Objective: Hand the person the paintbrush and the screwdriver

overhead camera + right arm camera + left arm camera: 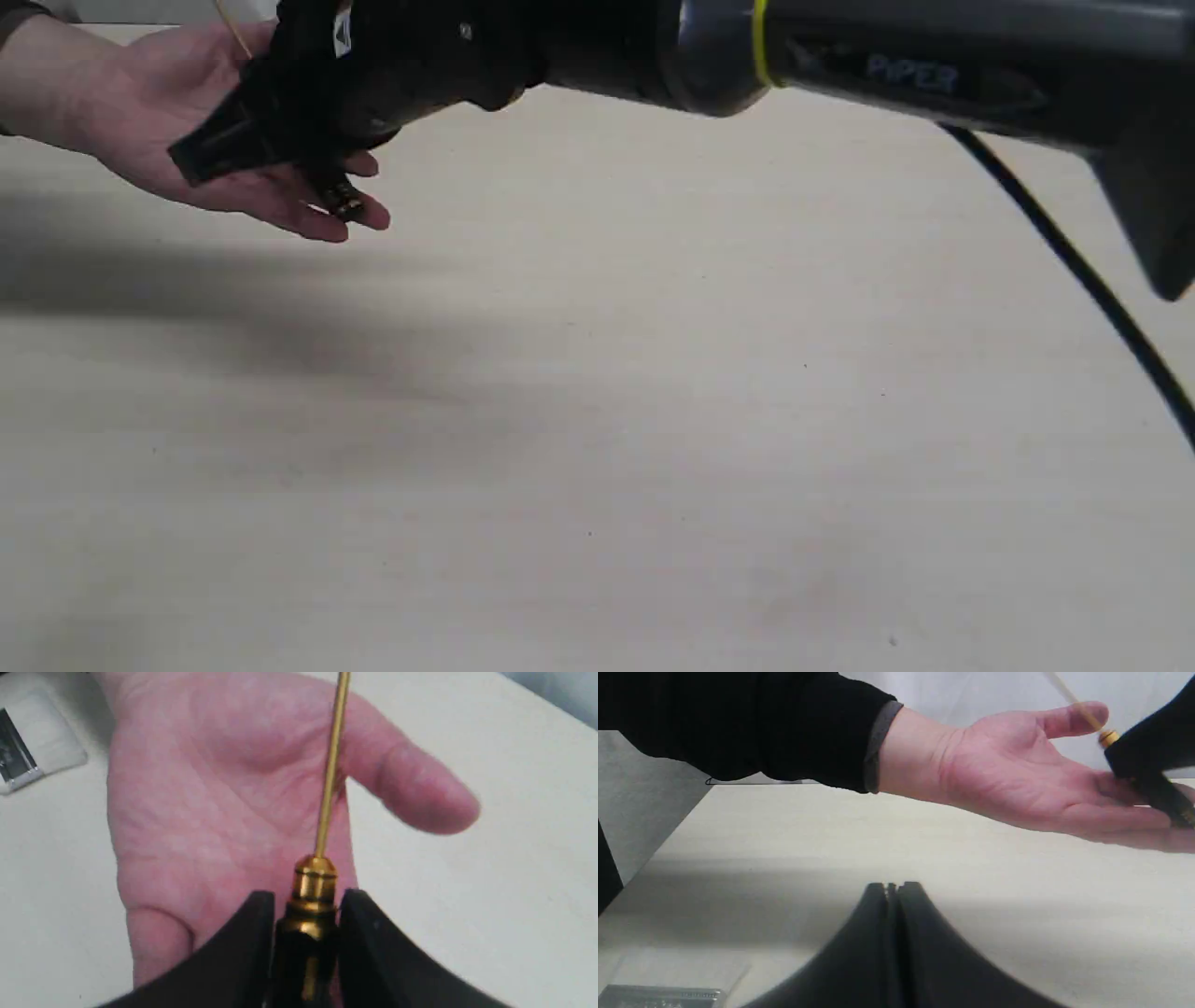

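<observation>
Item 1: screwdriver (331,765), handle between opening jaws of my R gripper (307,897). Shaft fwd over person's open palm (201,793), above far-left corner of bench (597,420). Low so release should land it in hand.
Item 2: L gripper (892,887), jaws together, empty.
Paintbrush: not clearly seen.

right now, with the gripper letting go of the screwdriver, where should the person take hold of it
The free part is best: the gold collar and the thin shaft just ahead of the right gripper, which is opening around the black handle of the screwdriver. Come from below: the hand lies open, palm up, under the shaft, so closing thumb and fingers around it looks easiest.
</observation>
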### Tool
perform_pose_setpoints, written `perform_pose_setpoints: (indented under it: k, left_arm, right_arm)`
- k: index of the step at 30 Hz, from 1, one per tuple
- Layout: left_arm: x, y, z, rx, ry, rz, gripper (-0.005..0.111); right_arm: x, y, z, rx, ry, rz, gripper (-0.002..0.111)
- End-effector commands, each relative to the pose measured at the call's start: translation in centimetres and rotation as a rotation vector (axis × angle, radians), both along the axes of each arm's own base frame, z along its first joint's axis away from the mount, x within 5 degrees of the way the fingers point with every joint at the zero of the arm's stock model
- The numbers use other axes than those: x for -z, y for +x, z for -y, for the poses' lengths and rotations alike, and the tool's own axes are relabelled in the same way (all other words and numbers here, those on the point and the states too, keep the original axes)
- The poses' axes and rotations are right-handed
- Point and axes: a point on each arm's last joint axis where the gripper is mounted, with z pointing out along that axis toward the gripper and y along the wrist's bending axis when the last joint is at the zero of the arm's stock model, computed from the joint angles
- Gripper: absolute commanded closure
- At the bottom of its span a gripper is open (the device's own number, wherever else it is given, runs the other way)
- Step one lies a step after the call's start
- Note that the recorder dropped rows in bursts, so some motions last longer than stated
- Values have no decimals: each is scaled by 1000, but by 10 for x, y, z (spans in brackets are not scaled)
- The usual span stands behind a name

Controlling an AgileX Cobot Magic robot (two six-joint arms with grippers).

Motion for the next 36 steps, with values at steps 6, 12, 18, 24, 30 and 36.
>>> perform_pose_setpoints:
  k: [6, 12, 18, 24, 30, 36]
  left_arm:
    - [0, 0, 1, 8, -3, 7, 107]
    - [0, 0, 1, 8, -3, 7, 107]
    - [0, 0, 1, 9, -6, 7, 107]
    - [0, 0, 1, 9, -6, 7, 107]
    - [0, 0, 1, 9, -6, 7, 107]
    - [0, 0, 1, 9, -6, 7, 107]
  right_arm:
    - [-8, -6, -3, -21, 19, 12, 60]
    - [-76, -28, 25, -39, -26, 75, 90]
    - [-143, -63, 88, 43, -233, 114, 104]
    - [-193, -118, 161, 155, -175, 183, 104]
    - [-189, -184, 229, 163, 2, 241, 104]
    - [-137, -240, 284, 178, 222, 283, 104]
